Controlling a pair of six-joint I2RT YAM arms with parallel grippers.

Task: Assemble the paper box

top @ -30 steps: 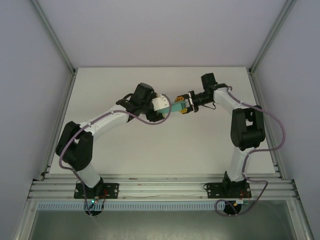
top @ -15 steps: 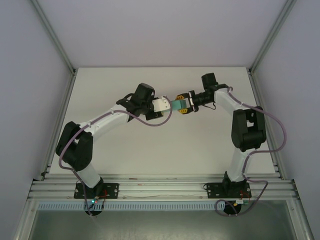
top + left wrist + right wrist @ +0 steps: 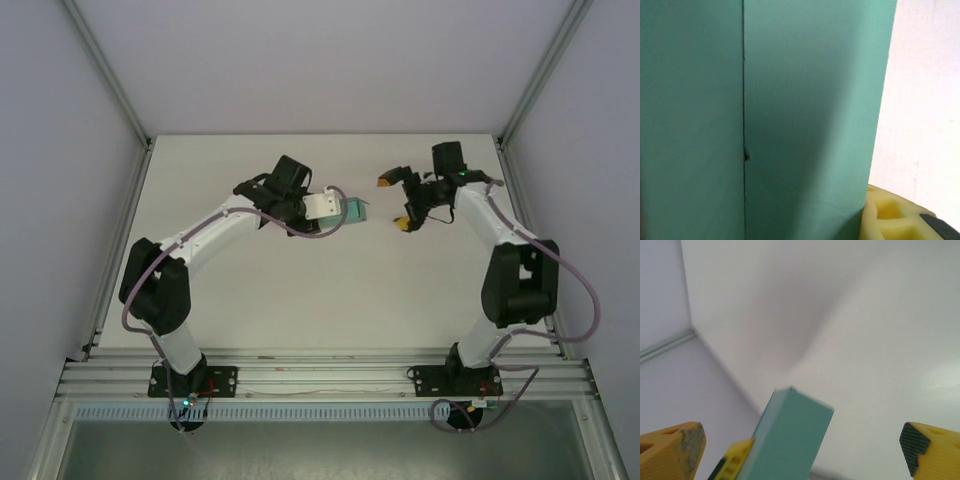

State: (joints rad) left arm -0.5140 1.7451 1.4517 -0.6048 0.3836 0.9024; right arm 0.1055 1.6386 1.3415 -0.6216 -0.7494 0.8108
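White table, greyish walls, paper box

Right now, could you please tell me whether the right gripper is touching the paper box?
Apart. The top external view shows the right gripper open, with a plain gap separating it from the paper box.

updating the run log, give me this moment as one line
left jaws: shut on paper box | right jaws: open, apart from box | box: folded into shape
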